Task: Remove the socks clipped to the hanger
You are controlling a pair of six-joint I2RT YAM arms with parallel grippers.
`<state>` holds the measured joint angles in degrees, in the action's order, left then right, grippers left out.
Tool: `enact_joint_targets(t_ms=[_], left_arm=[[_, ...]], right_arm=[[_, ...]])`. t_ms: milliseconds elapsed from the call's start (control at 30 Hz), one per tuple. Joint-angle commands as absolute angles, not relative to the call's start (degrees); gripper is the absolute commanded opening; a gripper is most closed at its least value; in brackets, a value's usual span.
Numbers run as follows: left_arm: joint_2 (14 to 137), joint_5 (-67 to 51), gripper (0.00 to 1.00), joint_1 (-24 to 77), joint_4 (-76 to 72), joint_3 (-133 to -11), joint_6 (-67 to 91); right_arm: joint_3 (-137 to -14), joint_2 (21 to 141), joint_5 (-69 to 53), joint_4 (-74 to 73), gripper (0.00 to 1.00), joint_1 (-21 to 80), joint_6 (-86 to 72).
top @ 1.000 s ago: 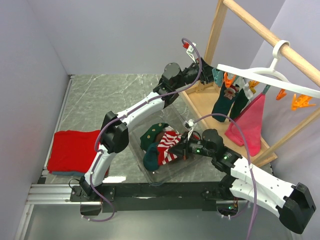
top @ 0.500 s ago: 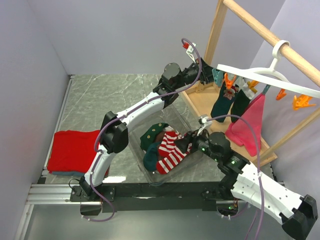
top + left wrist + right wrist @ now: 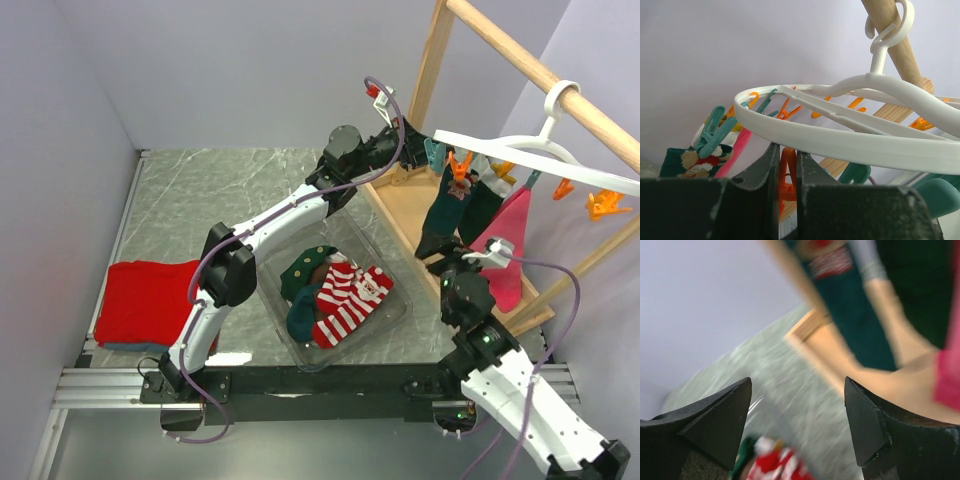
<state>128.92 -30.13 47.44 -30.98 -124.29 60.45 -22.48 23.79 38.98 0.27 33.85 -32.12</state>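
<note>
The white ring hanger (image 3: 545, 160) hangs by its hook from the wooden rail. Two dark green socks (image 3: 447, 205) and a pink sock (image 3: 510, 245) dangle from its pegs. My left gripper (image 3: 418, 140) is at the ring's near rim. In the left wrist view this gripper (image 3: 785, 157) is shut on an orange peg (image 3: 787, 167) just under the hanger's rim (image 3: 840, 142). My right gripper (image 3: 440, 258) stands open and empty below the green socks; its wrist view is blurred, with a striped sock (image 3: 775, 465) low in the picture. The red-and-white striped sock (image 3: 347, 300) and a green sock (image 3: 298, 275) lie in the tray.
A clear plastic tray (image 3: 392, 305) sits mid-table between the arms. A folded red cloth (image 3: 145, 300) lies at the left edge. The wooden rail frame (image 3: 535, 68) and its base board (image 3: 400, 215) stand along the right. Grey walls close in left and back.
My right gripper has opened, left the striped sock in the tray, and swung up and right toward the hanging socks. The left arm has stayed put on the peg.
</note>
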Motion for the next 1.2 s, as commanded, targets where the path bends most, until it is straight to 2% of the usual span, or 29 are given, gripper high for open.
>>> enact_joint_targets(t_ms=[0, 133, 233, 300, 400, 600, 867, 1067, 1167], left_arm=[[126.65, -34.36, 0.07, 48.08, -27.87, -125.94, 57.92], [127.0, -34.63, 0.08, 47.99, -27.16, -126.3, 57.22], [127.26, -34.63, 0.08, 47.81, -27.16, -126.65, 57.04], [127.44, -34.81, 0.08, 47.64, -27.07, -127.18, 56.87], [127.88, -34.98, 0.08, 47.64, -27.16, -127.7, 57.22], [127.71, -35.16, 0.08, 47.64, -27.68, -127.09, 57.04], [128.32, -35.68, 0.08, 47.64, -30.23, -126.56, 59.94], [127.18, -35.16, 0.08, 47.64, -30.5, -125.07, 59.59], [127.53, -35.24, 0.08, 47.64, -31.2, -125.33, 60.29]], right_arm=[[-23.02, 31.19, 37.29, 7.55, 0.8, 22.62, -31.64], [-22.94, 40.4, 32.71, 13.69, 0.83, 15.92, -28.31], [-21.19, 44.54, 25.59, 21.51, 1.0, 12.84, -25.59], [-18.73, 46.57, 20.86, 29.21, 1.0, 11.52, -24.0], [-17.05, 49.64, 20.65, 35.75, 1.0, 10.64, -20.92], [-18.63, 56.41, 18.72, 37.61, 1.0, 5.46, -19.25], [-21.69, 63.71, 13.09, 45.27, 1.0, 3.69, -14.68], [-26.36, 68.29, 10.82, 43.24, 0.89, 3.34, -15.82], [-25.32, 69.43, 8.44, 45.86, 0.69, 3.34, -15.74]])
